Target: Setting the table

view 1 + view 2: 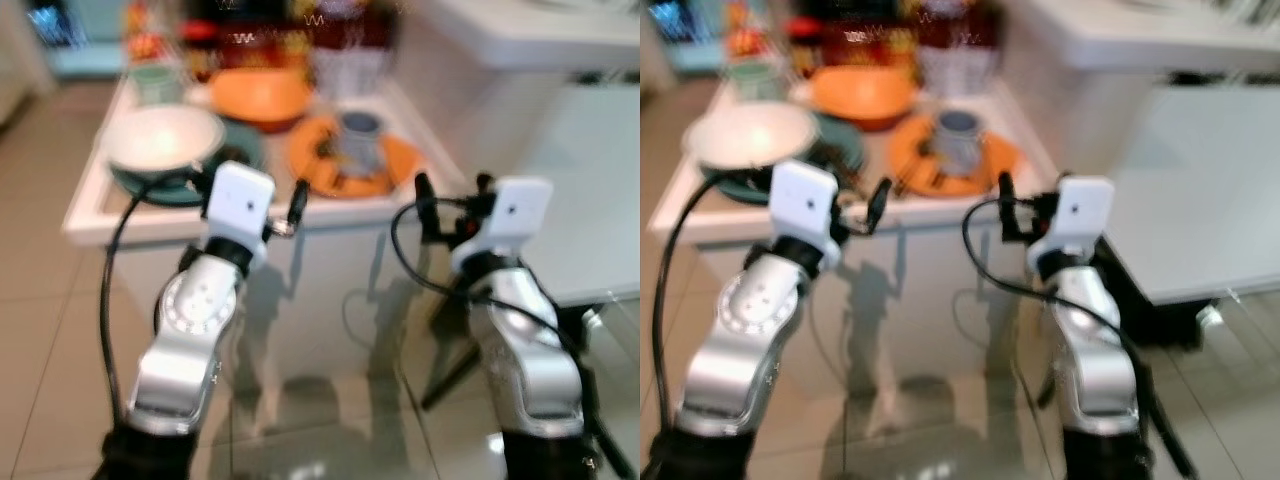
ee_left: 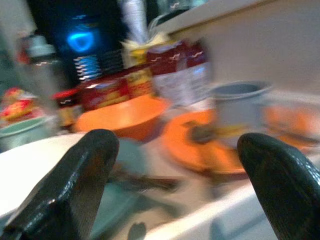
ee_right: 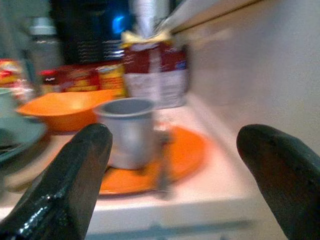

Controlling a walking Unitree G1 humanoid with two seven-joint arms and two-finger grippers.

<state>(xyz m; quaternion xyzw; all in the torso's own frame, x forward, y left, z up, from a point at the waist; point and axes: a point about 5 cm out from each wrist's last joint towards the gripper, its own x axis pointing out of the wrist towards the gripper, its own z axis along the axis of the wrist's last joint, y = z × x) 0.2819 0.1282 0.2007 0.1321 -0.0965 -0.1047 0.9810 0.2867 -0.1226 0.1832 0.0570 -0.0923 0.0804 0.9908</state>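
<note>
A white counter (image 1: 180, 222) holds the dishes. A white bowl (image 1: 165, 138) sits on a teal plate (image 1: 246, 152) at its left. Behind them are a pale green cup (image 1: 157, 82) and an orange bowl (image 1: 260, 95). A grey cup (image 1: 360, 135) stands on an orange plate (image 1: 402, 160) with cutlery (image 3: 162, 165) lying beside it. My left gripper (image 2: 175, 145) is open at the counter's front edge, facing the teal plate and the orange plate. My right gripper (image 3: 172, 135) is open too, just off the counter's front right corner, facing the grey cup. Both hold nothing. The views are blurred.
Red and white food packs (image 1: 345, 50) and jars line the back of the counter. A pale table (image 1: 590, 180) stands to the right, close to my right arm. A white worktop (image 1: 520, 35) runs behind it. Tiled floor (image 1: 50, 330) lies to the left and below.
</note>
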